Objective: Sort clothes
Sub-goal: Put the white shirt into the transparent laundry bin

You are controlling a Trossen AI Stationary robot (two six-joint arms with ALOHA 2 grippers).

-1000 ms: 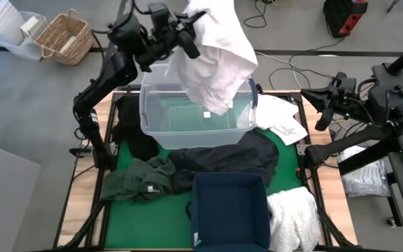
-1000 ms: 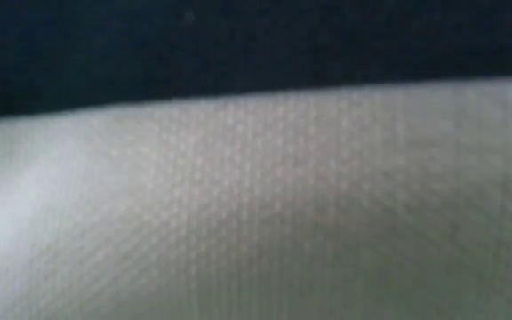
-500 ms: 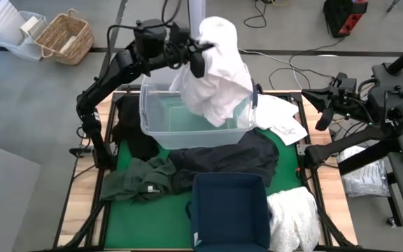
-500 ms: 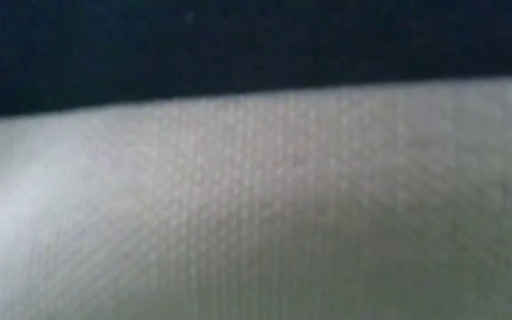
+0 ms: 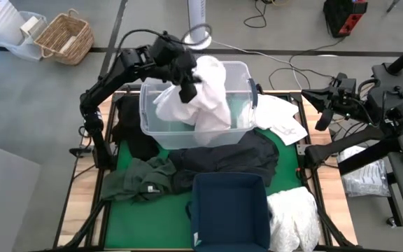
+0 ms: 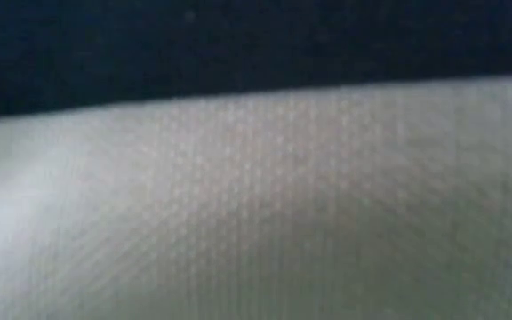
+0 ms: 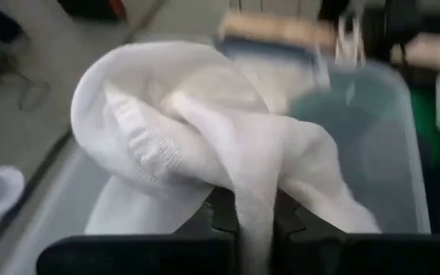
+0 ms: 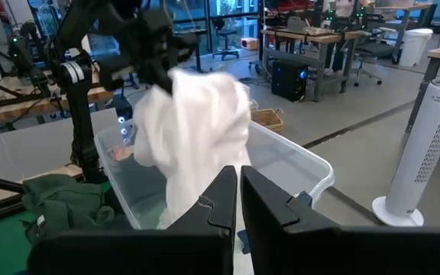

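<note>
From above, the left gripper (image 5: 185, 78) reaches over the clear plastic tub (image 5: 247, 75) at the far side of the green table mat (image 5: 142, 217), its fingers closed on a white garment (image 5: 208, 98) that hangs down into the tub. A black garment (image 5: 226, 157) and a dark green garment (image 5: 135, 178) lie on the mat in front of the tub, a navy bin (image 5: 229, 210) stands at the near edge, and more white clothes (image 5: 292, 217) lie beside it. The right gripper (image 5: 324, 105) waits off the table's right edge. A wicker basket (image 5: 65, 35) sits on the grey floor.

The low view is filled by blurred pale fabric (image 6: 256, 204) under a dark band.

The left wrist view shows the white cloth pinched between the fingers (image 7: 224, 218), over the tub's wall (image 7: 392, 122).

The right wrist view shows its own fingers (image 8: 224, 202) pressed together on nothing, and beyond the tub, a room with desks (image 8: 319, 34) and a white tower fan (image 8: 426, 137).
</note>
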